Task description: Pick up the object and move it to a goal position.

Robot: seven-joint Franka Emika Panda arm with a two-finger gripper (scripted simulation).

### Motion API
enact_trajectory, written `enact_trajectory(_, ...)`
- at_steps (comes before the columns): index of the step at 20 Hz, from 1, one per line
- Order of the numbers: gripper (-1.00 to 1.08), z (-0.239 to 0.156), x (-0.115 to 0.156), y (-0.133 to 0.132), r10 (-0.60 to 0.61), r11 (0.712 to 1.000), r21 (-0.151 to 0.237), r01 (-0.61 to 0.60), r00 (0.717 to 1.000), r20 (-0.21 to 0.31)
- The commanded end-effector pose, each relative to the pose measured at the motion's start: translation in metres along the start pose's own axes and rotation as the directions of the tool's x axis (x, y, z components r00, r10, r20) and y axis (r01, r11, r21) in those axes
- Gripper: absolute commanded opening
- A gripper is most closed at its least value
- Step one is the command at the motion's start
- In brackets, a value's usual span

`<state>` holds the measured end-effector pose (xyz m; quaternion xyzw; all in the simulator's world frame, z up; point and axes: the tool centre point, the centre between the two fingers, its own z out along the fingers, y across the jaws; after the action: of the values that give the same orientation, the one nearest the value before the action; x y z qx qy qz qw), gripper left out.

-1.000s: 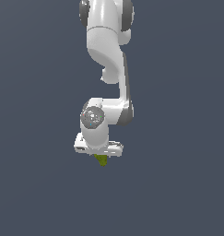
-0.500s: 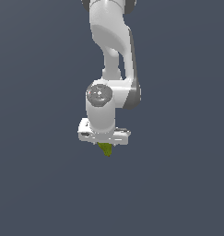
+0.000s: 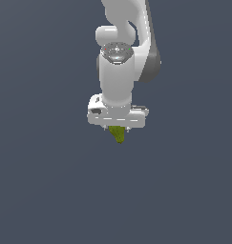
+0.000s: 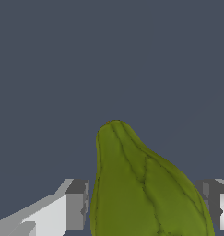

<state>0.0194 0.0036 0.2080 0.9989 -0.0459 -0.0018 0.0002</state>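
The jaws pinch a small olive-green, bumpy, pear-shaped object [image 3: 118,134] from both sides, one grey fingertip [image 4: 77,204] against each flank in the wrist view. The object's narrow end points away from the palm, toward 6 o'clock in the exterior view. Above it, at 12 o'clock, sit the white gripper [image 3: 118,128] body and the white jointed arm [image 3: 118,66]. All of it hangs against a plain dark grey-blue background [image 3: 41,190].
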Motion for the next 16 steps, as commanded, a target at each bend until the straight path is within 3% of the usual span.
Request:
enact_trajectory(1,-1.0,-0.027,-0.012,-0.009,0.0,1.0,0.0,0.0,1.0,-0.003)
enact_trajectory(16,-1.0,-0.19,-0.085,-0.063,0.0,1.0,-0.002,0.0,1.0,-0.003)
